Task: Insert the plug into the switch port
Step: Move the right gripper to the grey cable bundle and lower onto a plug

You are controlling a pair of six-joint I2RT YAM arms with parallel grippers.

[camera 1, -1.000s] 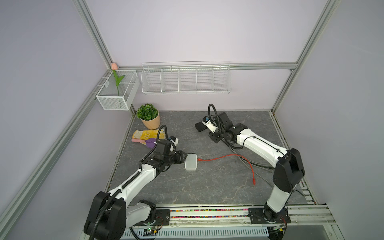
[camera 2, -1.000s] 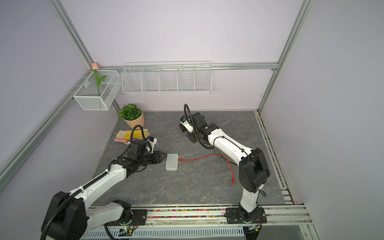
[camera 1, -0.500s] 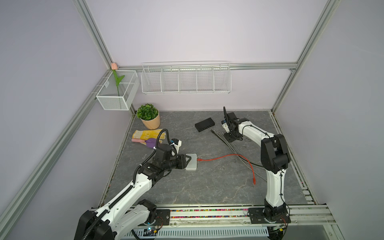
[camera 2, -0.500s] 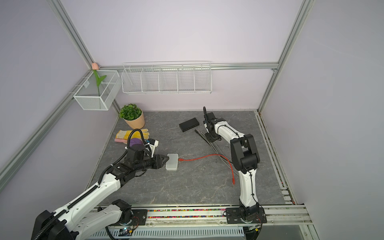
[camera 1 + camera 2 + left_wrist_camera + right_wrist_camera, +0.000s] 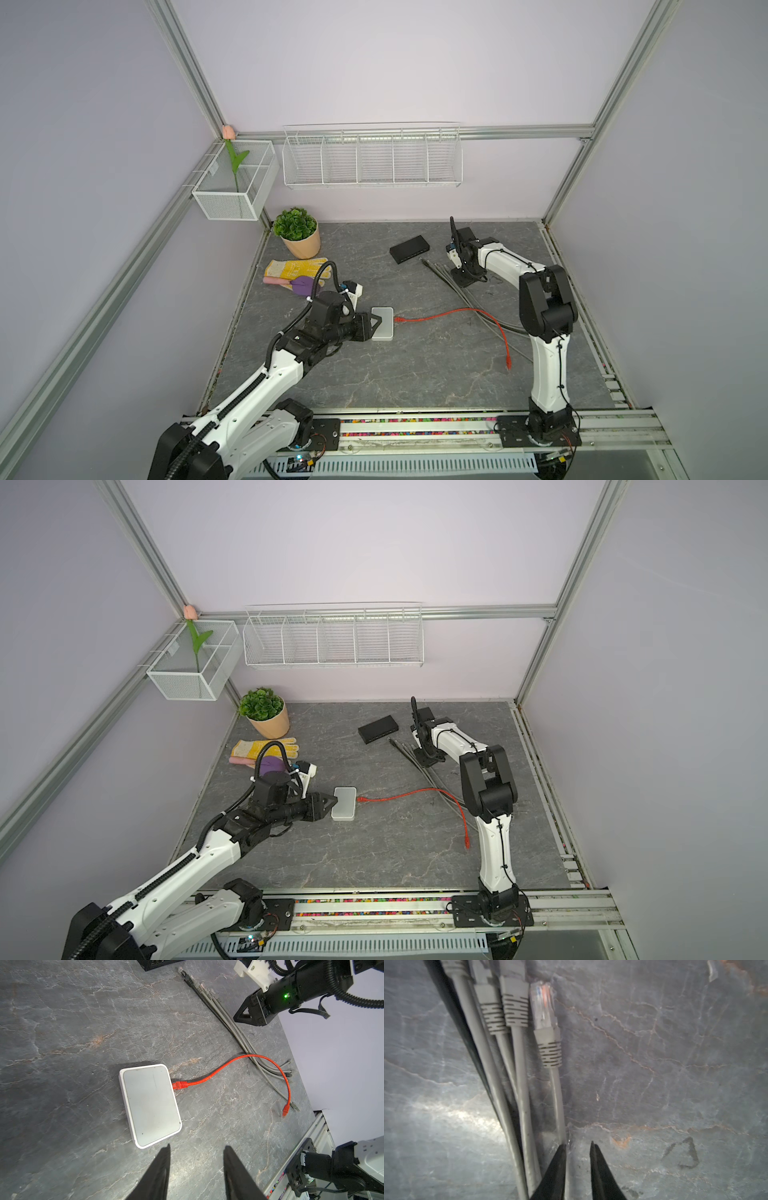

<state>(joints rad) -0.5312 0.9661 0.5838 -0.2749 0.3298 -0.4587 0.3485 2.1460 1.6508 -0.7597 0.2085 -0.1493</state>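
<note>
A white switch [image 5: 382, 324] [image 5: 150, 1103] lies mid-table with a red cable's plug [image 5: 179, 1085] in its side. My left gripper [image 5: 375, 322] [image 5: 197, 1146] stands open at the switch's left edge, nothing between its fingers. A black switch [image 5: 409, 249] lies at the back. Beside it a bundle of grey cables [image 5: 442, 274] ends in several plugs. My right gripper [image 5: 462, 283] [image 5: 578, 1144] hangs low over that bundle, its jaws narrowly open. The outermost grey cable runs along one fingertip [image 5: 561, 1151]; its clear plug [image 5: 544, 1007] lies on the table ahead.
The red cable [image 5: 440, 318] loops right to a loose end [image 5: 508, 365]. A potted plant [image 5: 297, 232] and a yellow glove [image 5: 293, 268] sit at the back left. Wire baskets [image 5: 372, 160] hang on the back wall. The arms' rail [image 5: 415, 428] runs along the front.
My right gripper has left the black switch, moved right and come down over the grey cable ends. My left gripper has stayed beside the white switch.
</note>
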